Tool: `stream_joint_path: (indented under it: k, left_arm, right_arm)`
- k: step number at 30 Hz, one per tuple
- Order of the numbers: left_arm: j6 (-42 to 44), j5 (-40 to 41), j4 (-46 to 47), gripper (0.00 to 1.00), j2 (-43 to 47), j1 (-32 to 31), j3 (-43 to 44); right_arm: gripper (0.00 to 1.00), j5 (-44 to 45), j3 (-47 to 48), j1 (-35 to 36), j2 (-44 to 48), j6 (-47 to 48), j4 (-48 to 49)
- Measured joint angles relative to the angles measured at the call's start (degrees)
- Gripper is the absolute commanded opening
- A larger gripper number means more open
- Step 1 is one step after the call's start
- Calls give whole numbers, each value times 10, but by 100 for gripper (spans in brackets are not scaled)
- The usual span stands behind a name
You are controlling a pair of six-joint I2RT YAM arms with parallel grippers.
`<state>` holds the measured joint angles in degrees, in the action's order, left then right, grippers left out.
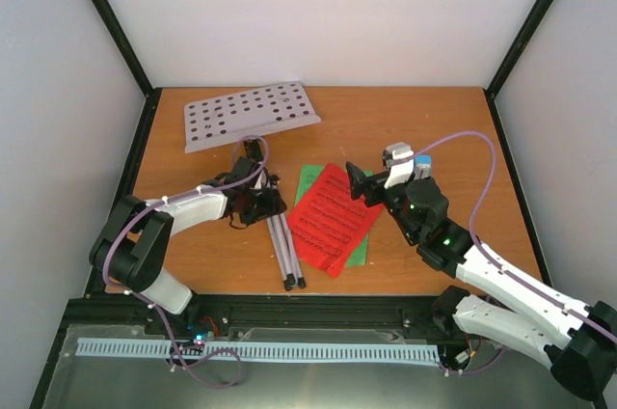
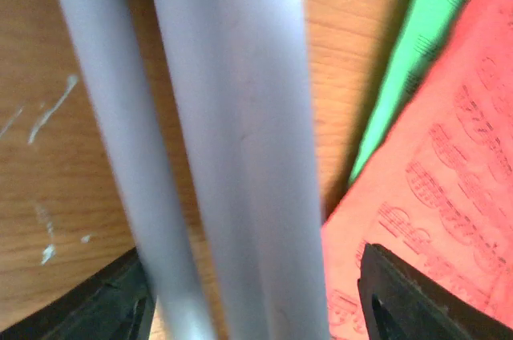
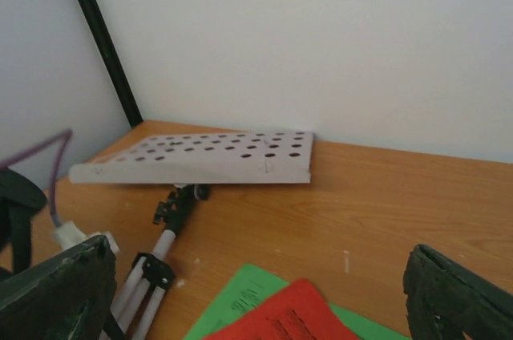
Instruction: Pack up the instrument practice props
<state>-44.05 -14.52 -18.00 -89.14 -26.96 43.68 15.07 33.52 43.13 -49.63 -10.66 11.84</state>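
The white hole-punched music stand [image 1: 251, 115] lies on the table with its silver legs [image 1: 284, 245] folded together. My left gripper [image 1: 262, 202] is open and straddles the legs [image 2: 240, 115], with a small gap at the right finger [image 2: 401, 300]. The red sheet [image 1: 333, 218] lies on the green sheet [image 1: 310, 177] just right of the legs. My right gripper [image 1: 374, 173] hovers open and empty above the sheets' right edge, facing the stand [image 3: 208, 155]. A small blue piece [image 1: 422, 160] shows by the right wrist; I cannot tell if it is the metronome.
The wooden table [image 1: 424, 120] is enclosed by white walls with black corner posts [image 1: 111, 23]. A purple cable [image 1: 482, 153] loops off the right arm. A metal ledge with a white slotted rail [image 1: 251, 351] runs along the near edge.
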Motion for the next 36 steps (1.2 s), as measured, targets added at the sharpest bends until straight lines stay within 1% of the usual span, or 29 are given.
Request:
stream_joint_path:
  k: [1,2,3,6,9,12,14,16,17,19,20,23,24,26,28,30,31,32,33,36]
  left_arm:
    - [8,-3,9,84,2,0,2]
    - [16,-5,20,93,8,0,4]
    - [26,-7,33,98,17,-1,8]
    - [52,-16,72,99,62,-1,37]
    - [82,-22,85,99,87,-1,84]
    - [128,-30,85,99,90,7,151]
    - [156,-41,76,99,93,23,182]
    - [181,-56,71,99,104,67,199]
    - [188,-59,69,99,113,98,201]
    - [196,-72,67,99,134,182,200]
    - [195,-79,74,99,147,230,195]
    - [177,-106,117,99,195,397,155]
    - [171,-109,127,100,207,437,141]
    - [161,-101,152,99,235,509,101]
    - [162,-65,179,100,261,533,51]
    - [166,-22,215,100,291,534,-20]
    - [171,4,249,99,309,534,-78]
    - [174,16,258,99,315,533,-101]
    - [179,31,292,99,320,532,-146]
    - [190,58,367,99,304,532,-241]
  right_arm:
    - [99,4,5,0,5,3,-20]
    - [100,7,15,0,5,6,-41]
    - [100,9,29,0,4,11,-63]
    - [100,11,106,-2,-18,36,-136]
    - [100,8,194,-9,-48,51,-188]
    - [100,-11,277,-49,-80,53,-235]
    - [100,-37,318,-104,-97,51,-264]
    - [100,-54,340,-165,-106,46,-290]
    - [100,-71,347,-212,-109,41,-303]
    - [100,-99,346,-295,-109,29,-318]
    - [100,-124,342,-351,-109,19,-322]
    - [100,-180,309,-502,-105,-13,-317]
    - [100,-192,290,-541,-103,-23,-312]
    - [100,-198,234,-593,-92,-39,-293]
    - [100,-184,159,-608,-72,-50,-263]
    - [100,-167,80,-608,-45,-54,-218]
    - [100,-156,30,-608,-27,-55,-187]
    - [100,-148,-11,-608,-14,-54,-160]
    - [100,-141,-56,-608,-4,-52,-118]
    - [100,-130,-150,-607,-7,-43,-16]
